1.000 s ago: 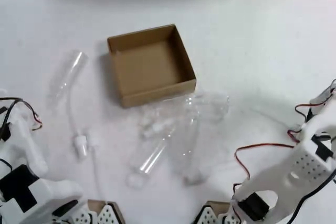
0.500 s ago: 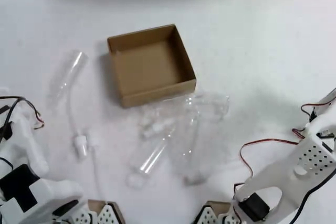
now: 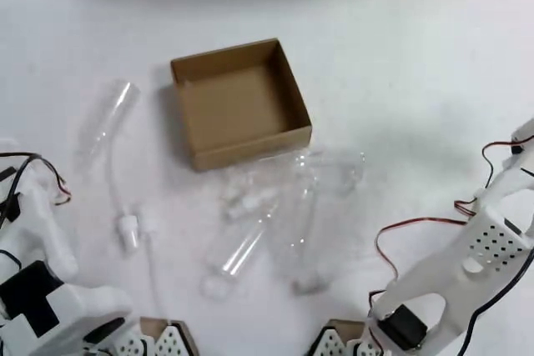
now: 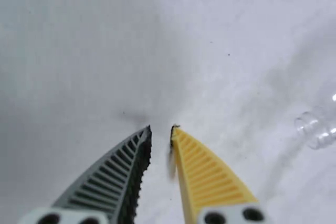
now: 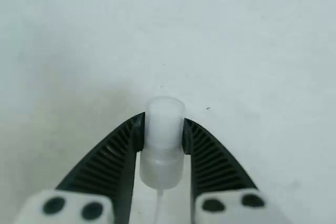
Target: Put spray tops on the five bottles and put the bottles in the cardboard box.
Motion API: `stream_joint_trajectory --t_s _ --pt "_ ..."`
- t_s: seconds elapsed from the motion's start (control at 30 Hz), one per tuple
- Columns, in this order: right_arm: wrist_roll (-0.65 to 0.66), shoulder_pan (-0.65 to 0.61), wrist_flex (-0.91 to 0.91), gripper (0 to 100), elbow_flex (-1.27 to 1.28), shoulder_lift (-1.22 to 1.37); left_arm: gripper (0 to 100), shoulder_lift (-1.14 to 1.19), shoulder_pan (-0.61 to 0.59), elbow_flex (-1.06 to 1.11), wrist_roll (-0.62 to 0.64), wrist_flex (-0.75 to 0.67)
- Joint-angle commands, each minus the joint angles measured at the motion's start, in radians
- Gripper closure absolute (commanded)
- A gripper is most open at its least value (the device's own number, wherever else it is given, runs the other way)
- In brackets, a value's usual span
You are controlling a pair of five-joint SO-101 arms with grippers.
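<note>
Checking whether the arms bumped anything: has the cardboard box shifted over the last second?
No. The cardboard box sits where it was, judged against the far edge of the table.

Both arms are on the robot's side of the box (image 3: 239,102), the left arm (image 3: 37,289) to its left and the right arm (image 3: 467,264) to its right. The left claw (image 4: 161,128) points down at the desk (image 4: 79,35), its fingers only slightly apart. The right claw (image 5: 164,120) grips a spray top (image 5: 164,135).
</note>
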Motion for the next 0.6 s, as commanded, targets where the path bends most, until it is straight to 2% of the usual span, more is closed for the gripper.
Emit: stream_joint_trajectory --t_s 0.0,0.13,0.33,0.57 --pt "0.221 -0.025 0.035 98.4 -0.028 -0.082 92 -0.002 0.016 -0.025 0.002 -0.018" --pt "0.373 -0.041 0.038 98.4 0.083 -0.162 92 -0.002 0.016 -0.025 0.002 -0.018" --pt "0.535 -0.084 0.035 98.4 0.408 -0.394 92 -0.002 0.016 -0.025 0.002 -0.018" --pt "0.804 -0.159 0.025 98.4 0.736 -0.562 92 -0.002 0.016 -0.025 0.000 -0.017"
